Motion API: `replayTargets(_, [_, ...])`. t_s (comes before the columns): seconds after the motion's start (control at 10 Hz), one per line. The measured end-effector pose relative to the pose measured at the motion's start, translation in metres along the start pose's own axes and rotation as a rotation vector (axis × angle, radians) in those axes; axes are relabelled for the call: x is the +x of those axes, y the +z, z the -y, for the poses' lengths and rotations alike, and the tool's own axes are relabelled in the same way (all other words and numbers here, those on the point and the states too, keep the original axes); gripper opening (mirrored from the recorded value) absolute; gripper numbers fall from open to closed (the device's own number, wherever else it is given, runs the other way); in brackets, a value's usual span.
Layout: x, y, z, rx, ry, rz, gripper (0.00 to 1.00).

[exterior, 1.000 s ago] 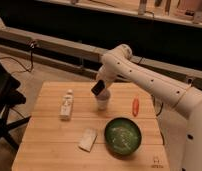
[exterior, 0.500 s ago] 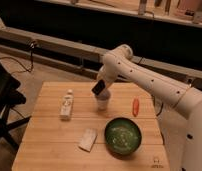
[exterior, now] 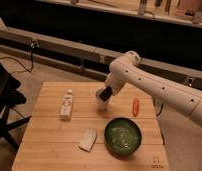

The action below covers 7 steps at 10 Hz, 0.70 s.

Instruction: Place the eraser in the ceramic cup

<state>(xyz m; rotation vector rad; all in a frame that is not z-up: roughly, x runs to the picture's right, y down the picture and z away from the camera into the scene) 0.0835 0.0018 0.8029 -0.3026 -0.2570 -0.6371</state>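
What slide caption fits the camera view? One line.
Gripper poised over ceramic cup on wooden table, green bowl nearby.

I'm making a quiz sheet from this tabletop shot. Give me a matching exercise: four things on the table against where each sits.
Things:
1. green bowl
2. white bottle
3. orange carrot-like item
4. gripper

Places:
A. lying on the table's left side
B. at the ceramic cup, mid-table
C. near the front edge, right of centre
D. right of the cup

Pairs: 1-C, 2-A, 3-D, 4-B
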Motion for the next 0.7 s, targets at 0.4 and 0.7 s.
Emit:
replayTargets(0.4, [0.006,0.003,0.017,0.011,-0.021,-0.012,0.8])
replayTargets(0.7, [0.004,0.002,0.026,0.028,-0.035,-0.008,0.8])
